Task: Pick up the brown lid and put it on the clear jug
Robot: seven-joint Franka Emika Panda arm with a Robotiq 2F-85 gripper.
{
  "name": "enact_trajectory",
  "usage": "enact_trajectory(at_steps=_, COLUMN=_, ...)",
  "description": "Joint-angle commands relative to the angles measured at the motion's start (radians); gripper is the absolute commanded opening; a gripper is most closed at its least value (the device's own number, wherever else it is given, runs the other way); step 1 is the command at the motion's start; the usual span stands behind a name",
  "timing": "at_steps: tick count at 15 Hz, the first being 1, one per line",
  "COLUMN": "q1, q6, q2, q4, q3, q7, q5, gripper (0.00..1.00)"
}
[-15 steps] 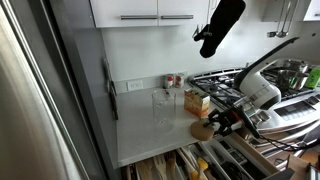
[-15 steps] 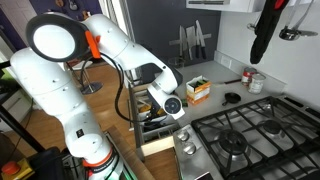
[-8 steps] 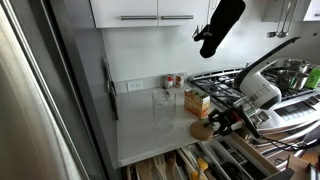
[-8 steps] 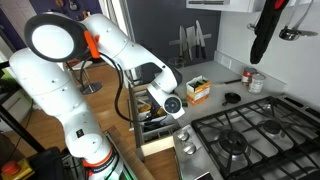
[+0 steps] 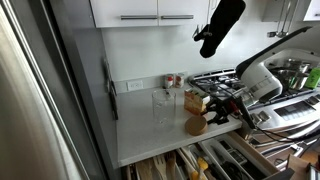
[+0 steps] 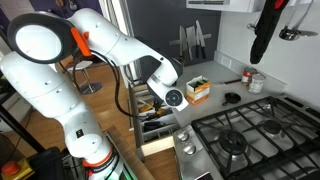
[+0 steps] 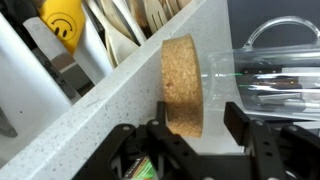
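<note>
Now that it has risen, the gripper (image 7: 190, 128), half-closed on the brown lid (image 7: 182, 85), has apparently lifted it, ready for the clear jug (image 7: 275, 75) at upper right.

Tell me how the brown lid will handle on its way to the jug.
The brown lid looks like cork: probably light and stiff, grainy enough not to slip. Held on edge in the end effector, a round disc like this would likely roll if dropped.

Clear jug (image 7: 278, 70) partly beyond the wrist view's right edge, brown lid (image 7: 183, 80)'s bottom behind the hand (image 7: 195, 122)
</note>
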State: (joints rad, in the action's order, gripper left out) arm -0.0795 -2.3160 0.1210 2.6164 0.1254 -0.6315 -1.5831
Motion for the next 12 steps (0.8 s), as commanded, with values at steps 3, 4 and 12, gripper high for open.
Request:
enact_trajectory(at_steps=3, q1=-0.020, q6=0.038, q2=-0.026, q4=-0.009, q3=-0.008, q7=-0.059, q5=-0.011, gripper=0.38)
enact_trajectory(at_steps=4, q1=-0.017, q6=0.051, q2=-0.040, q4=-0.011, q3=-0.010, q7=-0.060, q5=-0.003, gripper=0.38)
enact_trajectory(at_steps=12, q1=-0.010, q6=0.136, q2=-0.157, q4=-0.040, q3=-0.027, q7=-0.091, q5=-0.007, gripper=0.38)
